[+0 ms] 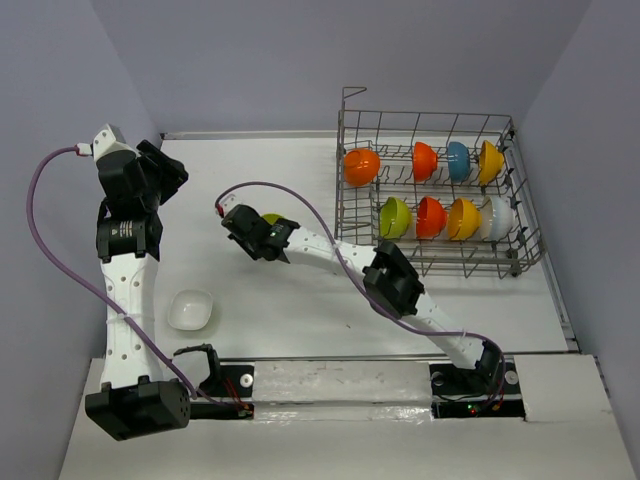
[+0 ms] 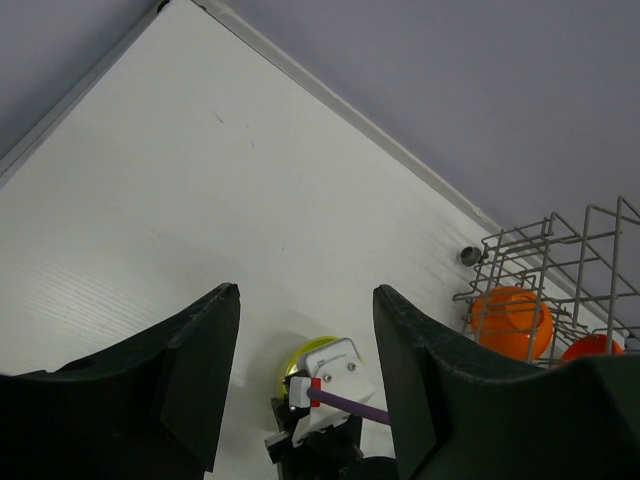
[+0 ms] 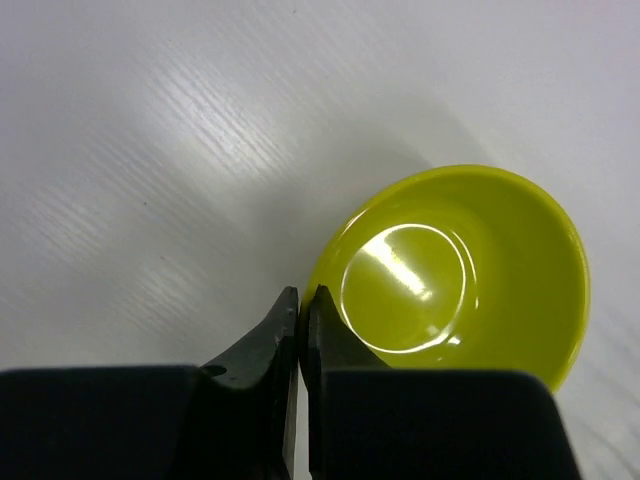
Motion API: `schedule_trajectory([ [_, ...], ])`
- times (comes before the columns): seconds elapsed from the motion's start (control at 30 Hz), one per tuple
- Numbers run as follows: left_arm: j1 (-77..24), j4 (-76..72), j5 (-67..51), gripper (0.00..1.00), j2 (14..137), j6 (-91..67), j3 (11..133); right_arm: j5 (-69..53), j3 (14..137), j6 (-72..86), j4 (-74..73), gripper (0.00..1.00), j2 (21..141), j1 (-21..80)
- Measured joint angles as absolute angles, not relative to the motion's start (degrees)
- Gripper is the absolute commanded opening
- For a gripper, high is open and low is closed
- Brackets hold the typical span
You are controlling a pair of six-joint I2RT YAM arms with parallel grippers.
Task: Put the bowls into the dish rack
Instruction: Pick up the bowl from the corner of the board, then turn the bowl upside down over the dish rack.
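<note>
A lime green bowl [image 3: 460, 270] is at the table's middle [image 1: 271, 218]; whether it rests on the table or hangs just above it I cannot tell. My right gripper [image 3: 301, 300] is shut on its near-left rim, one finger inside and one outside; from above the gripper [image 1: 262, 226] covers most of the bowl. The grey wire dish rack [image 1: 430, 118] at the far right holds several bowls on edge in two rows. A white squarish bowl [image 1: 191, 308] sits near the left arm. My left gripper [image 1: 165, 170] is open and empty, raised at the far left.
The left wrist view looks down past its fingers [image 2: 205, 350] onto the right wrist [image 2: 335, 385], the lime bowl [image 2: 298, 356] and the rack's corner [image 2: 560, 240]. Purple cables loop over both arms. Walls close the table's back and sides.
</note>
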State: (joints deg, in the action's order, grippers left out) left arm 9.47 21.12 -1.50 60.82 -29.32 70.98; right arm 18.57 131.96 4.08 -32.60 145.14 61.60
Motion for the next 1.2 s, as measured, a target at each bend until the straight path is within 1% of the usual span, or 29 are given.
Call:
schedule_trajectory([
  [0.23,9.5,21.1,-1.6,0.64,60.5,-29.3,70.8,19.0,132.3,4.3,-32.7,0.01,144.1,61.5],
  [0.4,9.5,20.9,-2.1,0.64,60.5,-29.3,70.8,17.8,132.2,4.8,-34.5,0.01,137.3,61.6],
  [0.6,9.5,19.6,-3.7,0.62,60.6,-29.6,70.8,19.9,131.0,5.0,-33.2,0.01,117.3,61.5],
  [0.7,9.4,18.3,-5.3,0.62,61.1,-30.0,70.7,21.3,127.5,5.3,-29.9,0.01,106.3,60.3],
  [0.8,8.6,17.5,-6.0,0.62,62.5,-30.3,70.5,21.0,123.9,7.1,-26.9,0.01,97.6,55.7],
  [0.9,3.5,16.9,-5.1,0.62,65.5,-30.5,70.8,19.7,118.6,10.0,-23.8,0.01,91.3,46.2],
  [1.0,-5.2,17.0,-3.6,0.62,70.7,-30.5,73.5,17.2,111.8,13.9,-21.8,0.01,88.3,37.3],
  [1.1,-13.0,16.4,-1.7,0.62,76.2,-30.5,77.1,13.3,106.6,17.6,-21.2,0.01,87.9,31.0],
  [1.13,-15.1,16.4,-1.1,0.62,77.7,-30.6,78.2,9.7,103.2,19.6,-20.3,0.01,87.9,27.4],
  [1.2,-19.3,16.3,0.4,0.62,80.4,-30.6,80.3,4.3,99.6,23.0,-19.2,0.01,87.9,23.8],
])
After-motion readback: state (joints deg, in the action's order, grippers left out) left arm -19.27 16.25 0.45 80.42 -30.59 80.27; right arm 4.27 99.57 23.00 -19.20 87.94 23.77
